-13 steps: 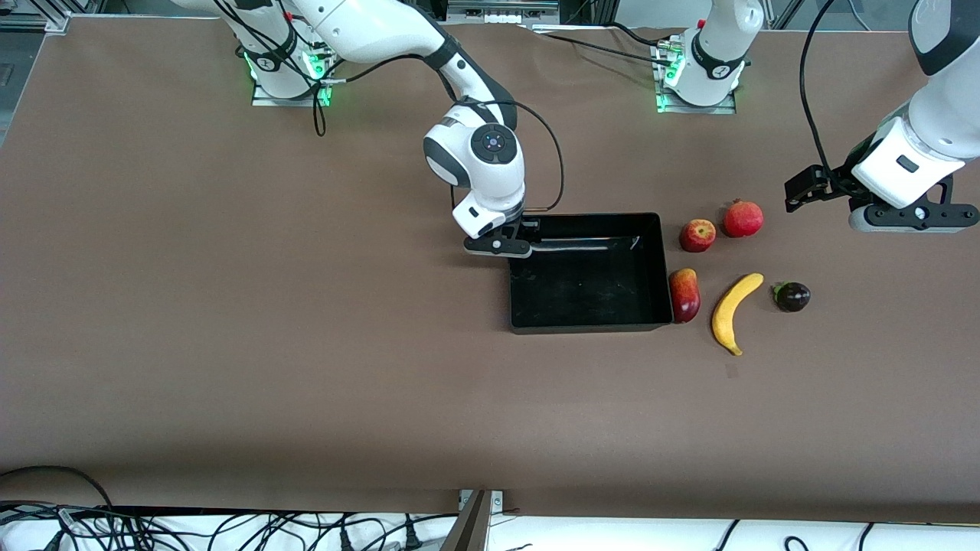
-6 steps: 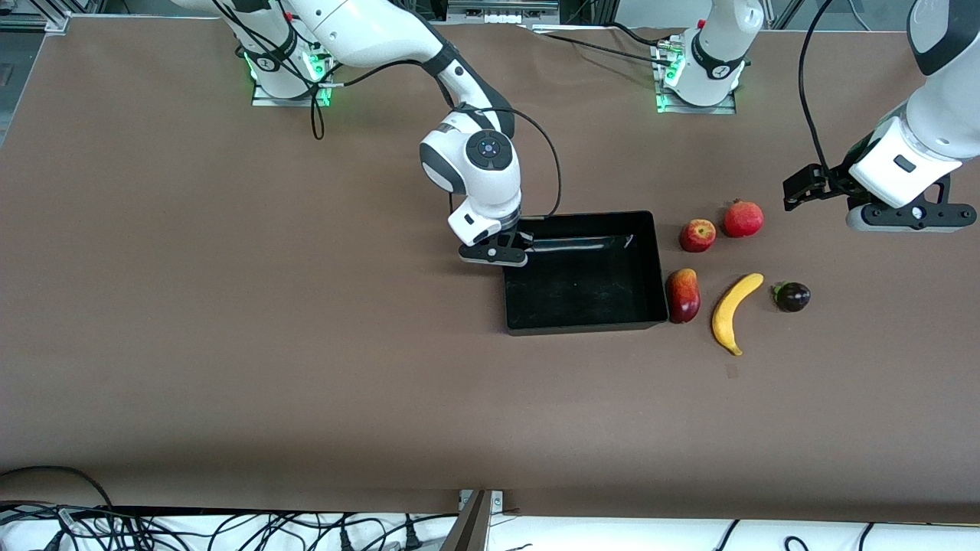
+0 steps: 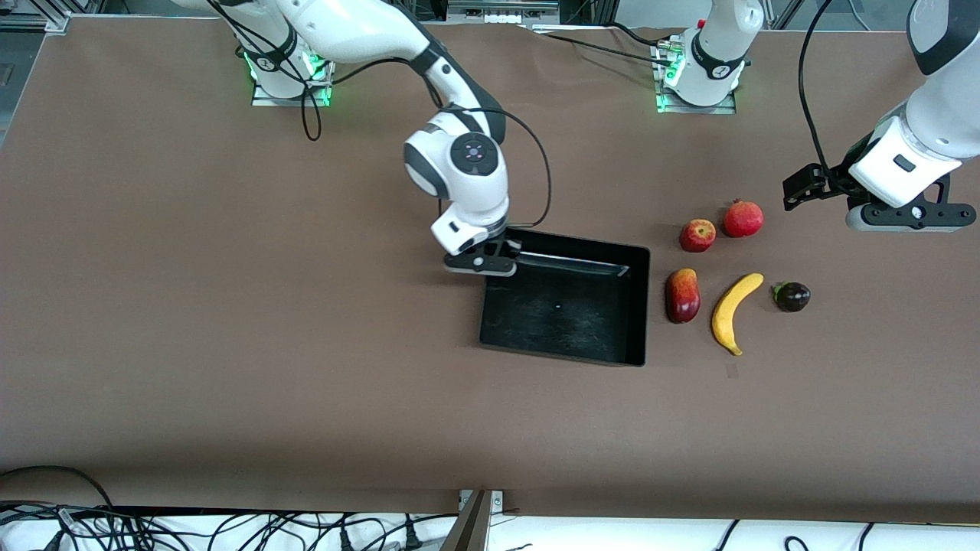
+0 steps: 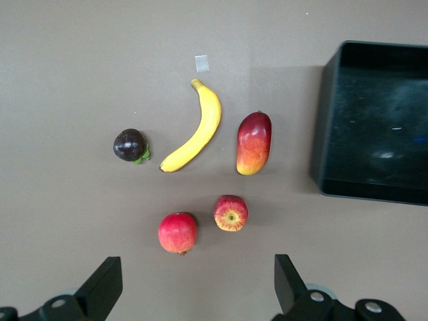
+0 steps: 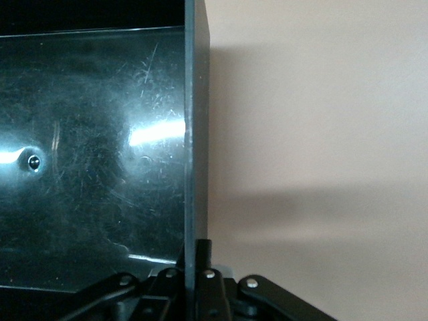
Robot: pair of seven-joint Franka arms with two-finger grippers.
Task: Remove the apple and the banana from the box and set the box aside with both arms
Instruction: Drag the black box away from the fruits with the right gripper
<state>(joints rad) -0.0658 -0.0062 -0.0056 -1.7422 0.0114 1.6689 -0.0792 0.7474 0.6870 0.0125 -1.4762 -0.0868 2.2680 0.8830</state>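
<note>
black box (image 3: pixel 605 348) wall clamped by right gripper (image 3: pixel 501 259); left gripper (image 3: pixel 899 218) spread above table.

Brown table (image 3: pixel 230 306) — black box (image 3: pixel 566 310), five fruits (image 3: pixel 727 310).

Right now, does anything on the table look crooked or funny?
Yes: the black box sits askew, twisted out of line with the table's edges. The right end effector is shut on its wall at one corner. The fruits lie tidy beside it.
</note>
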